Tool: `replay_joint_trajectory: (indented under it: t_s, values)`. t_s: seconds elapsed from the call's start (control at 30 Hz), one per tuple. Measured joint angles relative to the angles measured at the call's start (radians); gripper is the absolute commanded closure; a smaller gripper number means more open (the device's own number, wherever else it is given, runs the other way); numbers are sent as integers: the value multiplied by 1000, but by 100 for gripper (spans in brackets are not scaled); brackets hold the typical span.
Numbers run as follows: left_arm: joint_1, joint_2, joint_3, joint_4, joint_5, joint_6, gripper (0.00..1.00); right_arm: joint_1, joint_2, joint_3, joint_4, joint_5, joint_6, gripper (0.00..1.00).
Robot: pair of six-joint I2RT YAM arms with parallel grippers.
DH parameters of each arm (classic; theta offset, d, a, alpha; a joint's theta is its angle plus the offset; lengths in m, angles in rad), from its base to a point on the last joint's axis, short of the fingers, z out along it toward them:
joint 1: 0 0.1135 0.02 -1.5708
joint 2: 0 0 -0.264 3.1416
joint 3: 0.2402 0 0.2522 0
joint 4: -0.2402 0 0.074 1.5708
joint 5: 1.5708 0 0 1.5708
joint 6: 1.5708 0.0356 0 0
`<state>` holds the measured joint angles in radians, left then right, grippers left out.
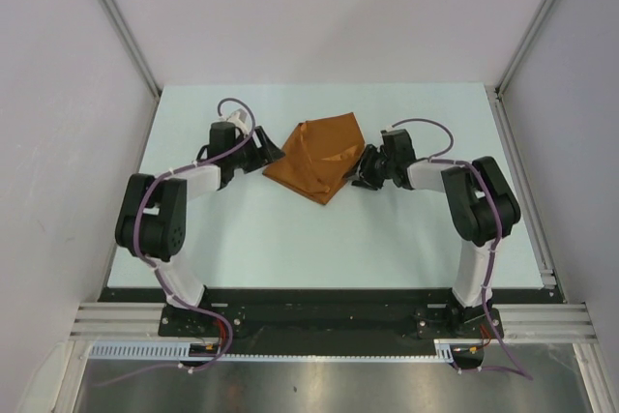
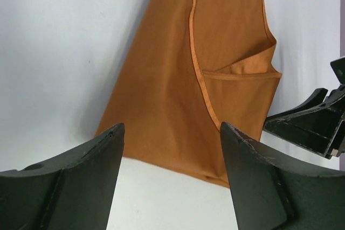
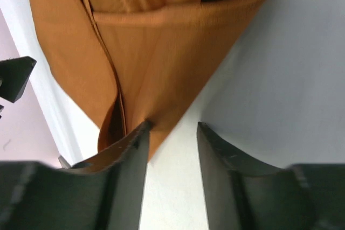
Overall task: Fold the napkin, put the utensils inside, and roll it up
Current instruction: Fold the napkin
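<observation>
Top external: folded napkin [image 1: 314, 162] points one corner toward the arm bases [image 1: 319, 321].

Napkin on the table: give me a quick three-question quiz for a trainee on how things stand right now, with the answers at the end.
1. True or false: the napkin lies spread flat as one open square.
2. Where is the napkin? A) between the left gripper and the right gripper; B) to the left of both; C) to the right of both.
3. Short answer: is the left gripper open or shut?
Key: 1 false, it is folded over itself in layers. 2 A. 3 open, its jaws stand wide apart.
</observation>
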<state>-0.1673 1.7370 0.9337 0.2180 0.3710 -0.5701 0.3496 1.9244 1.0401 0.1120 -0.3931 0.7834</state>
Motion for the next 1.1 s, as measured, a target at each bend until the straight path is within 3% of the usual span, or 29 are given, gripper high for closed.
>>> replay_joint_trajectory:
  t_s: [0.13,0.27,0.53,0.67,0.8,0.9,1.1]
  values:
    - [10,56,54,4,10,-17,24,-12,43,42,14,3,3,67]
    - [25,74,90,5,7,-16,24,-23,75,65,21,-1,3,85]
    - [43,117,97,9,15,-19,29,-50,167,176,13,-50,-22,90]
    - [43,128,76,35,35,-43,34,-65,206,237,-6,-64,-52,86]
    - [42,137,39,78,66,-79,39,-78,221,270,-18,-84,-76,68]
    - [34,148,22,74,69,-87,40,-83,222,274,-15,-103,-89,61]
    - [4,142,3,57,7,-87,39,-86,202,256,-9,-113,-108,57]
